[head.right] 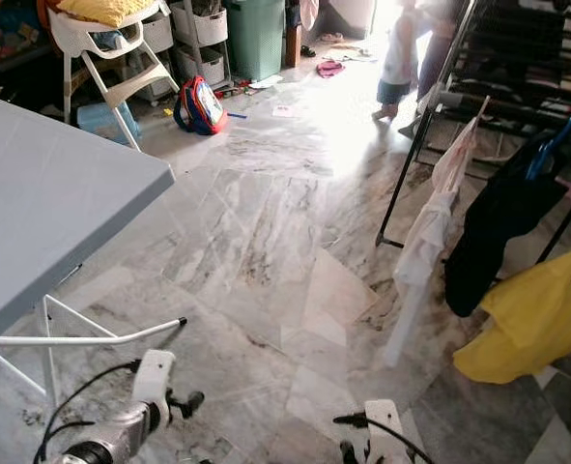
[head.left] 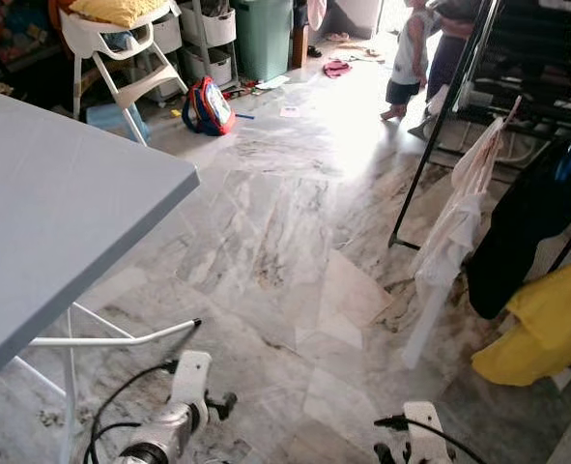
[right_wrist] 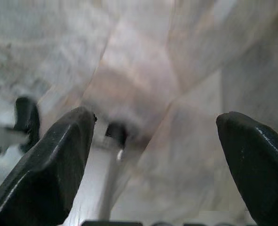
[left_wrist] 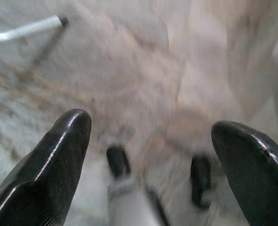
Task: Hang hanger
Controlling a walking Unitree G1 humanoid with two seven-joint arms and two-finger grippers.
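A black clothes rack stands at the right. On it hang a white garment, a black garment on a blue hanger, and a yellow garment. Both my arms are low at the bottom of the eye views, the left arm and the right arm, well short of the rack. In the left wrist view my left gripper is open over the marble floor with nothing between its fingers. My right gripper is open too, and holds nothing.
A grey table on white legs fills the left side. Marble floor stretches ahead. Farther off are a white high chair, a red and blue backpack, a green bin and a person by the rack's far end.
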